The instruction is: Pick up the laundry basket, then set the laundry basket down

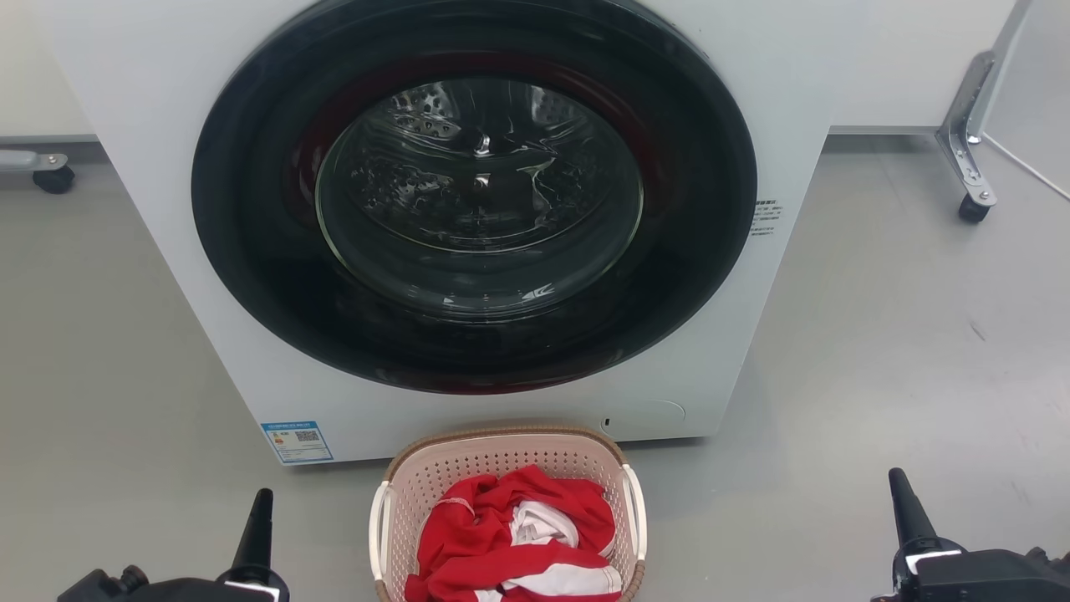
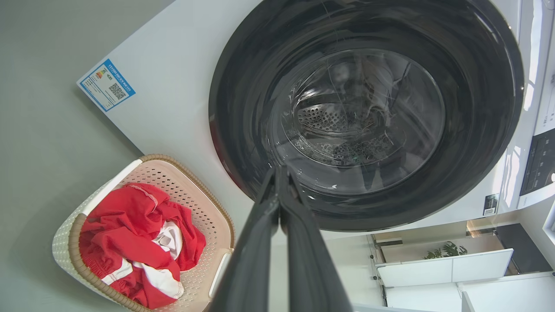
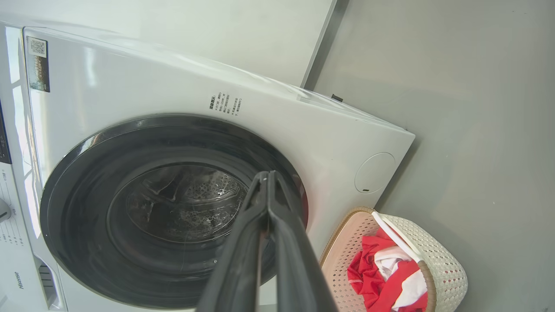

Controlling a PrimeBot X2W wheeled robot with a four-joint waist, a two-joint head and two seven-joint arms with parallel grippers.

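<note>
- The left jaws are closed, tip against tip, with nothing held between them. Their long dark fingers [image 2: 256,242] are pointed straight ahead.
- The right jaws are likewise closed on nothing.
- Between the two pairs of jaws, and apart from both, the laundry basket [image 1: 501,464] is stood upright on the floor [image 1: 878,334]. One white handle [image 1: 379,518] is turned toward the left jaws and the other toward the right, so a lift from both sides is judged to suit it.
- Red and white clothes [image 1: 501,535] are heaped inside it.
- Beyond the tips of the jaws the washing machine [image 1: 125,125] is set, with its round door [image 1: 476,192] shut. The basket is kept close by its foot, probably for handy loading.
- A basket on the floor beside empty jaws fits either a lift still to come or a basket already put down. Which of the two it is cannot be told.
</note>
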